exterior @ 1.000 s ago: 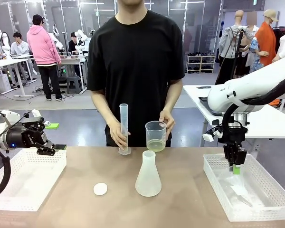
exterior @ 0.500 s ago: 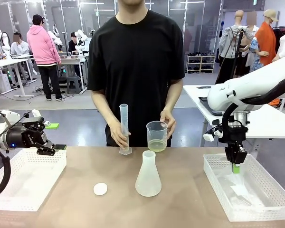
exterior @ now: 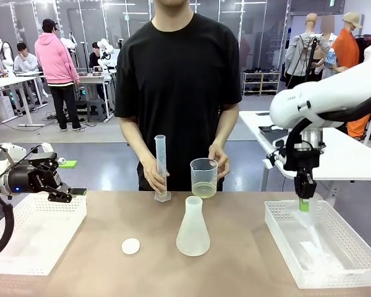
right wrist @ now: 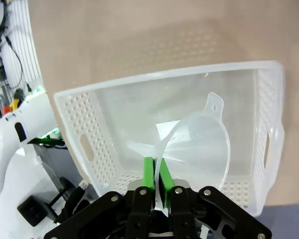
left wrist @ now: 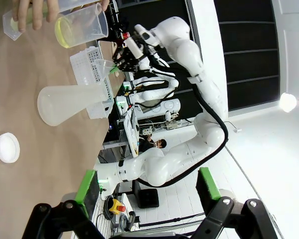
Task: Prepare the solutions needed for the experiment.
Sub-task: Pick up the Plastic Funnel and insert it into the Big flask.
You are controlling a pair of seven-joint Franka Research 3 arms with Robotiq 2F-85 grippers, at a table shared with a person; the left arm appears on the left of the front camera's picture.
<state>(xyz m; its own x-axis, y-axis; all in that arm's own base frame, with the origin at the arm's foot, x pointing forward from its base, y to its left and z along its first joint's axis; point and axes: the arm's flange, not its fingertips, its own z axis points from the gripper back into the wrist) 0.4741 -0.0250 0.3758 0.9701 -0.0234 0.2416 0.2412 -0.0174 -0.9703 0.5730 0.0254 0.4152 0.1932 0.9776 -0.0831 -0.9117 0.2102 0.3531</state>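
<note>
Right tool (exterior: 304,205): closed tight, green pads pinching the thin rim of a clear plastic funnel (right wrist: 202,144); it points straight down at about 3 o'clock on the worktop (exterior: 235,272).
Funnel: hangs from the pads over the right basket (exterior: 284,247), wide mouth tilted sideways, a small tab on its rim at the far edge in the right wrist view; whether its lower end touches the basket floor cannot be told.
Left tool (exterior: 74,194): wide open and holding nothing, fingers level, above the far edge of the left basket (exterior: 37,247) at 9 o'clock.
The solutions (exterior: 203,190): a shallow pale yellow layer in the bottom of a clear beaker (exterior: 204,170), at 12 o'clock on the worktop's far edge.
Beaker: upright, gripped by one of the person's hands (exterior: 218,158).
Graduated cylinder (exterior: 161,161): tall and clear, upright on its base just beside the beaker on the 9 o'clock side, steadied low down by the person's other hand (exterior: 153,179).
Conical flask (exterior: 193,229): frosted white, upright at the middle of the worktop, at 6 o'clock from the beaker and apart from it.
White disc cap (exterior: 130,246): flat on the worktop, near the flask at its 9 o'clock, not touching it.
</note>
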